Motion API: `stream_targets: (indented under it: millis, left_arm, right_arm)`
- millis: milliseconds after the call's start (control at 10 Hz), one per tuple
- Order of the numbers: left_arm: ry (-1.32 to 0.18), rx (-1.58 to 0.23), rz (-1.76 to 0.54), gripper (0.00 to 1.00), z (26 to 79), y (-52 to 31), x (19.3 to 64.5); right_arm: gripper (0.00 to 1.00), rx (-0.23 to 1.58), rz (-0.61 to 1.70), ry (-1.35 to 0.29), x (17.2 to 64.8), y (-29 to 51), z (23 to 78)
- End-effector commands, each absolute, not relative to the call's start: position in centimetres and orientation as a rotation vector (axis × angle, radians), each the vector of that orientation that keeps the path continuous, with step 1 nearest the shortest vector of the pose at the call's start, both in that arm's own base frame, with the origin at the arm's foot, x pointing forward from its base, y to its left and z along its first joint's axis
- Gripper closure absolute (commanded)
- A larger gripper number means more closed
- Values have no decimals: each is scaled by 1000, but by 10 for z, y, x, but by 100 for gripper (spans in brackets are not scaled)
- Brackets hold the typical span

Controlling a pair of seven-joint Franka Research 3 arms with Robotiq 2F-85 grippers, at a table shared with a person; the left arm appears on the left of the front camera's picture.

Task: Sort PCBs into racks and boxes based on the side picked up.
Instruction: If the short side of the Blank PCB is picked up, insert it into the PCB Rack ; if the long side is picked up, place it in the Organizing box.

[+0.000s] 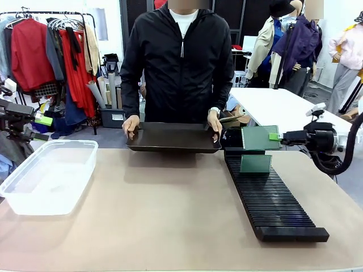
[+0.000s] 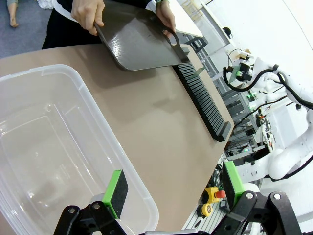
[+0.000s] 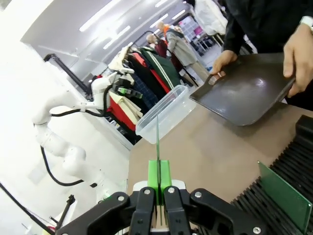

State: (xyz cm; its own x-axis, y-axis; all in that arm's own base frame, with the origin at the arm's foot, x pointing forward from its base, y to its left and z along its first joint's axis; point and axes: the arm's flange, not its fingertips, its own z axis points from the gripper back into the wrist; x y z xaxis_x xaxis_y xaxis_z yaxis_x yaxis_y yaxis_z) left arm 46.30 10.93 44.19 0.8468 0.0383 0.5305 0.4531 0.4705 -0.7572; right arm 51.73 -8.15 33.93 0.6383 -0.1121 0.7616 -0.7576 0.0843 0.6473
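Observation:
My right gripper (image 1: 276,136) is shut on the edge of a green PCB (image 1: 260,137), holding it upright above the far end of the long black rack (image 1: 275,201). In the right wrist view that PCB (image 3: 158,139) shows edge-on between the shut fingers (image 3: 158,182). A second PCB (image 1: 255,164) stands in a far slot of the rack, seen too in the right wrist view (image 3: 284,197). My left gripper (image 2: 174,188) is open, with nothing between its green pads, over the near corner of the clear box (image 2: 54,142). The box (image 1: 48,177) sits at the table's left.
A person at the far side holds a dark flat tray (image 1: 173,137) in both hands, tilted at the table's far edge next to the rack's end. Bare tan tabletop (image 1: 170,209) lies between box and rack.

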Motion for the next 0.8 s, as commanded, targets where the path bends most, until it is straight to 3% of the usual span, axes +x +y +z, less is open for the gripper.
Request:
stream_targets:
  millis: [0, 400, 700]
  left_arm:
    - [-522, -1063, -266, 0, 444, 109, 462]
    - [-522, -1063, -266, 0, 444, 109, 462]
    - [-522, -1063, -266, 0, 444, 109, 462]
  right_arm:
    - [100, 1449, 677, -846, 502, -94, 337]
    - [100, 1280, 832, -914, 484, -103, 324]
    - [100, 1217, 982, -1053, 481, -99, 311]
